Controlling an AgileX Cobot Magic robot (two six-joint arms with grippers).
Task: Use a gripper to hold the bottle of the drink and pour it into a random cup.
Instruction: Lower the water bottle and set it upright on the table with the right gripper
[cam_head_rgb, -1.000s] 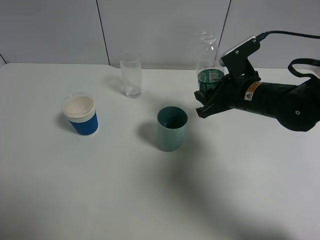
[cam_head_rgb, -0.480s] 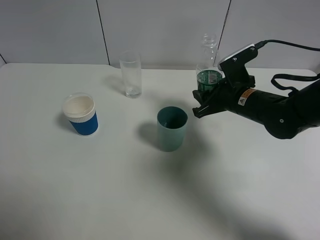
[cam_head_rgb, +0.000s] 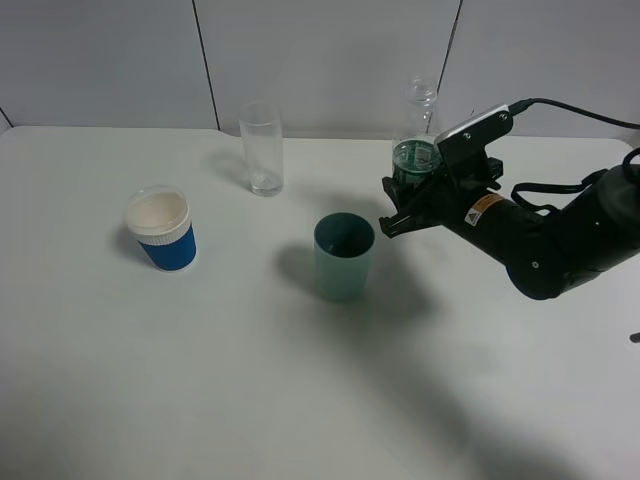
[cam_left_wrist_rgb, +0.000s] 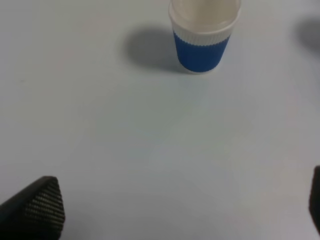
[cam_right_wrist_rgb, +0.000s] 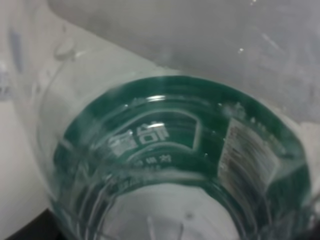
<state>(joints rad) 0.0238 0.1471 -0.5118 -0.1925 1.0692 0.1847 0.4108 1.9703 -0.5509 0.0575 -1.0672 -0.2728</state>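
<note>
Your bottle (cam_head_rgb: 418, 150) is held up at the back right of the desk (cam_head_rgb: 250, 400), behind the cup (cam_head_rgb: 344, 262) and to its right. The right end effector (cam_head_rgb: 393, 207) sits at its lower body with a jaw on each side, clamped on the bottle. The left end effector (cam_left_wrist_rgb: 175, 207) is spread wide above bare desk, holding nothing.

Expect the bottle to be light, thin-walled and smooth. It will likely dent if you squeeze hard and slip if you squeeze too little. With no cap, a jerk could spill it. Hold it across the label (cam_right_wrist_rgb: 150, 135), where the body is straight.

The label is dark green with white characters, seemingly Chinese, which are not legible. A panel of small print beside them is too blurred to read.
</note>
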